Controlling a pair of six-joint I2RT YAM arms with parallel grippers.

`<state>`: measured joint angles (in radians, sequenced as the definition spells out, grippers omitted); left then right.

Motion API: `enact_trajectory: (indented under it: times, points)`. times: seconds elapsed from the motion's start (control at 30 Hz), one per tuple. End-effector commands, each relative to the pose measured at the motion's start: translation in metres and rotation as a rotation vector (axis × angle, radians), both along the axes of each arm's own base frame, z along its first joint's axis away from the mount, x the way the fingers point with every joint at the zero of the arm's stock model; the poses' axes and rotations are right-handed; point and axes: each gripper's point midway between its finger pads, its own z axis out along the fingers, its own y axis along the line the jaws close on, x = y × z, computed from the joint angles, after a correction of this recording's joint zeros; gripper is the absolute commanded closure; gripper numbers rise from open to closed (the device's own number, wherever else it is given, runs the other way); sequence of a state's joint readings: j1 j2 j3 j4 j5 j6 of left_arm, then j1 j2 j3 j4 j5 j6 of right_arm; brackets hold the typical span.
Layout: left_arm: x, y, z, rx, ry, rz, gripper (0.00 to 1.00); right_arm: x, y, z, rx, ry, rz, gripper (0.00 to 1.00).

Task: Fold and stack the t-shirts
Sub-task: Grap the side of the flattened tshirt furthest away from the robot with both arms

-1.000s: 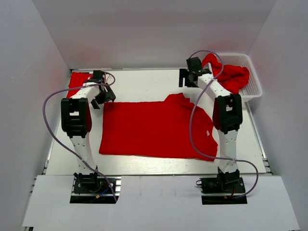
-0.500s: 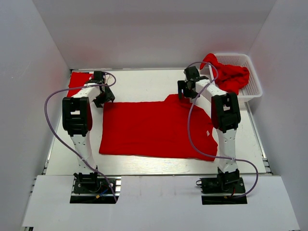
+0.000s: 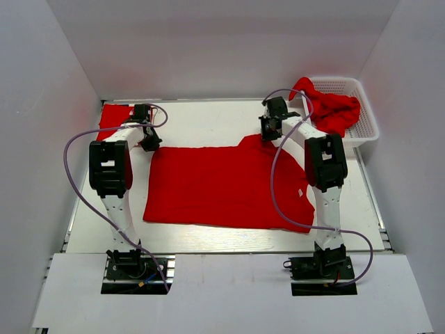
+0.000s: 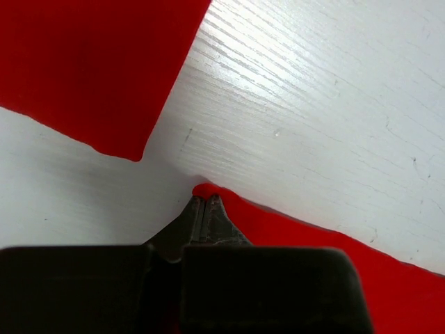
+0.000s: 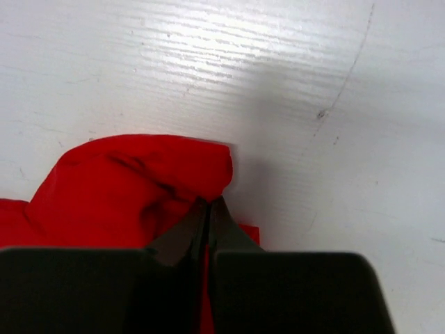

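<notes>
A red t-shirt [image 3: 222,184] lies spread flat in the middle of the table. My left gripper [image 3: 148,143] is at its far left corner. In the left wrist view the left gripper [image 4: 206,199] is shut, pinching the tip of that red corner [image 4: 292,226]. My right gripper [image 3: 268,133] is at the shirt's far right bump. The right wrist view shows the right gripper [image 5: 211,202] shut on a bunched fold of the red cloth [image 5: 132,184]. A folded red t-shirt [image 3: 112,115] lies at the back left, also seen as the red patch [image 4: 83,62] in the left wrist view.
A white basket [image 3: 366,111] stands at the back right with crumpled red t-shirts [image 3: 332,108] spilling over its left side. White walls close the table on the left, back and right. Each arm's purple cable [image 3: 73,163] loops beside it.
Both grippers have moved down onto the far edge of the spread shirt and closed, the left on its corner and the right on the bunched fold.
</notes>
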<state>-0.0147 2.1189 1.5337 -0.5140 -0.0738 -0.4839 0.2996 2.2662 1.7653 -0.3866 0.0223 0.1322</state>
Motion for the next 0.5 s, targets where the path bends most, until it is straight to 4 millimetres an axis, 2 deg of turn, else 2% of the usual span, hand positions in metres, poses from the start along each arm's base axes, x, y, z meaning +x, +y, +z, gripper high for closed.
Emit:
enact_trajectory:
  times: [0.0,0.03,0.07,0.13,0.17,0.2,0.33,0.4,0.47]
  points:
    - [-0.014,-0.002,-0.011,-0.004,0.043,-0.017,1.0,0.021,0.003,0.011,0.004,-0.103,0.022,1.0]
    - [-0.007,-0.002,0.002,0.001,0.001,-0.025,1.0,0.026,0.003,0.017,0.004,-0.131,0.027,1.0]
    - [-0.004,0.0,0.007,0.01,-0.019,-0.02,1.0,0.038,0.008,0.034,-0.005,-0.21,0.071,1.0]
    - [0.003,0.0,0.018,0.014,-0.059,-0.028,1.0,0.047,0.008,0.052,-0.005,-0.275,0.086,1.0]
    - [0.01,0.0,0.025,0.02,-0.096,-0.036,1.0,0.057,0.01,0.069,-0.019,-0.35,0.125,1.0]
    - [0.013,0.0,0.033,0.02,-0.121,-0.036,1.0,0.061,0.008,0.078,-0.025,-0.38,0.13,1.0]
    - [0.019,0.001,0.042,0.027,-0.152,-0.046,1.0,0.073,0.011,0.105,-0.066,-0.485,0.201,1.0]
    - [0.026,0.0,0.051,0.027,-0.175,-0.046,1.0,0.075,0.012,0.11,-0.082,-0.504,0.217,1.0]
    - [0.028,0.0,0.05,0.027,-0.175,-0.046,1.0,0.076,0.011,0.114,-0.097,-0.515,0.232,1.0]
